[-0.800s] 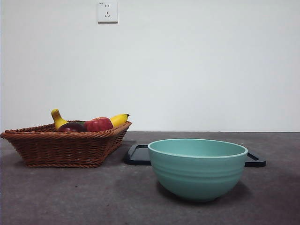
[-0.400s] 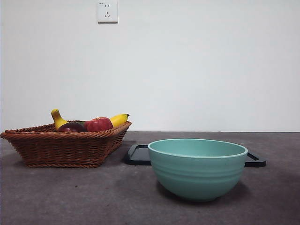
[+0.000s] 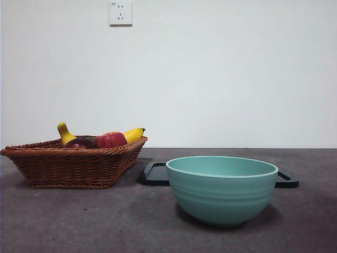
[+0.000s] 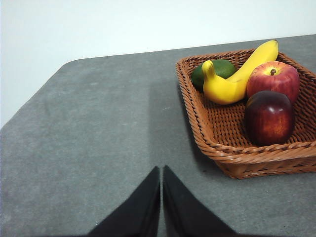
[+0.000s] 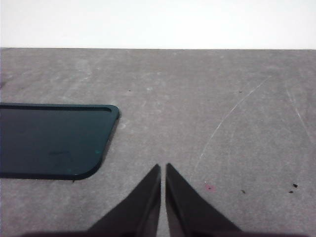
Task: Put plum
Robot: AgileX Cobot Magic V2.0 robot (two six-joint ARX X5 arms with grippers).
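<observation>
Left wrist view: plum (image 4: pixel 269 117) sits in wicker basket (image 4: pixel 212 126) touching red apple (image 4: pixel 273 79); left gripper (image 4: pixel 161 173) pinched together, empty, over bare table. Right gripper (image 5: pixel 163 170) likewise. Spread jaws, descend clear of apple; destination probably bowl (image 3: pixel 221 190).

No readable text anywhere. Wall socket (image 3: pixel 120 13) carries a tiny mark at its top left corner, too small to read. No labels or brands on anything else.

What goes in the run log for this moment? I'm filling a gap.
plum: in basket | left gripper: shut, empty | right gripper: shut, empty
</observation>
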